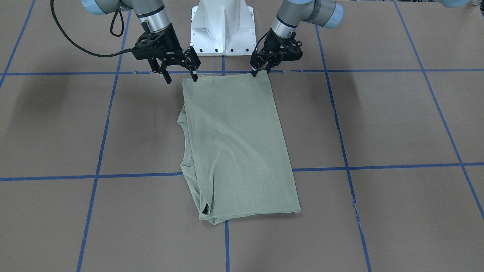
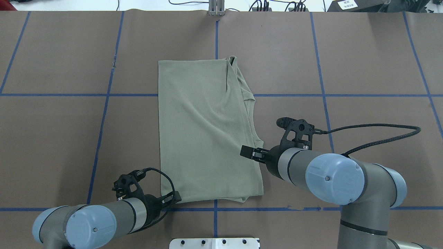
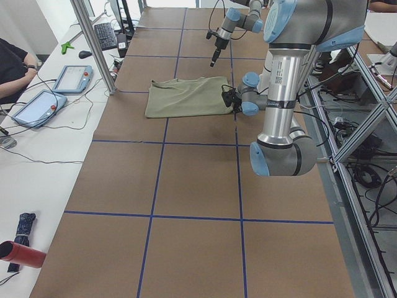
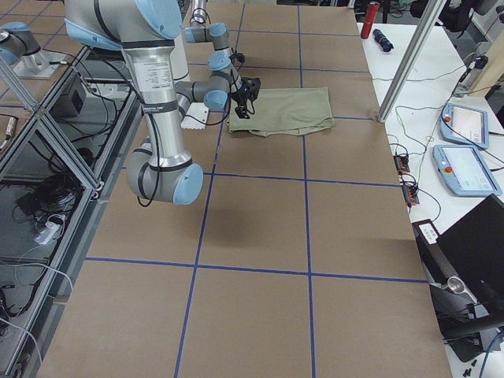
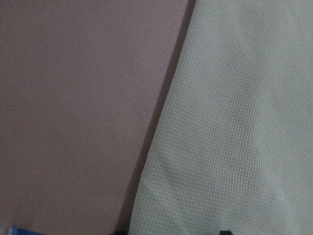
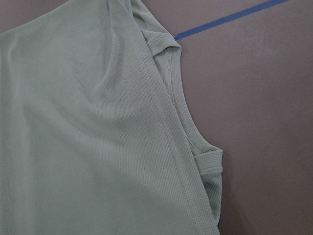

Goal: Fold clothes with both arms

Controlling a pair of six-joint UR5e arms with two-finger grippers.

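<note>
The sage-green shirt (image 1: pixel 234 143) lies flat on the brown table, folded into a tall rectangle (image 2: pixel 200 131), with the neckline at its edge (image 6: pixel 171 73). My right gripper (image 1: pixel 180 78) is open and hangs above the shirt's robot-side corner (image 2: pixel 246 152). My left gripper (image 1: pixel 261 71) sits low at the other robot-side corner (image 2: pixel 174 197). Its fingers are still partly open and closing, but they do not pinch fabric yet. The left wrist view shows only blurred knit (image 5: pixel 234 122) beside bare table.
The white pedestal base (image 1: pixel 223 30) stands just behind the shirt's near edge. Blue tape lines (image 1: pixel 98 175) grid the table. A black cable (image 2: pixel 373 131) loops from the right wrist. A seated person (image 3: pixel 12 68), tablets and a metal post (image 3: pixel 93 43) are beyond the far edge.
</note>
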